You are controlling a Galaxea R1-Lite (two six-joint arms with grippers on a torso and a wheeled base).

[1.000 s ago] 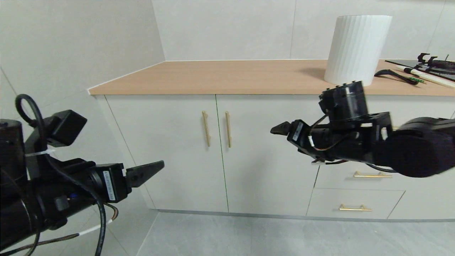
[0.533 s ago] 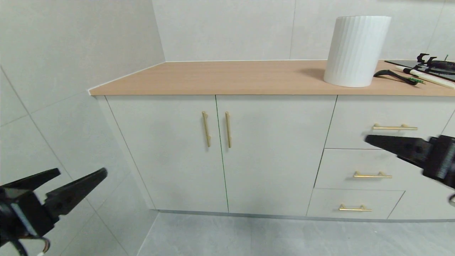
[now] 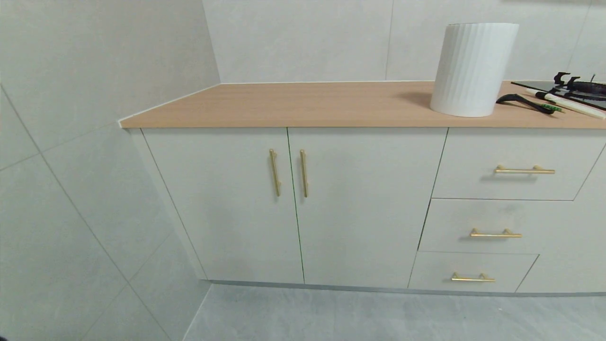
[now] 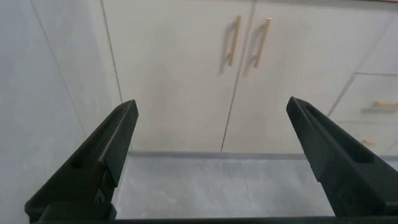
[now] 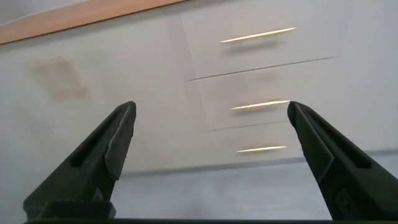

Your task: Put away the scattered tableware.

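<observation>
Though my left end effector [image 4: 211, 107] and right end effector [image 5: 211, 109] hang spread and empty for a grasp, the black and cream utensils [image 3: 568, 103], perhaps chopsticks, lie on the wooden counter [image 3: 307, 102] beside a white ribbed canister [image 3: 473, 68].

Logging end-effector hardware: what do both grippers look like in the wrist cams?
The left gripper and right gripper look alike: each has two matte black fingers, long flat wedges tapering to blunt tips, with plain, unmarked surfaces.
</observation>
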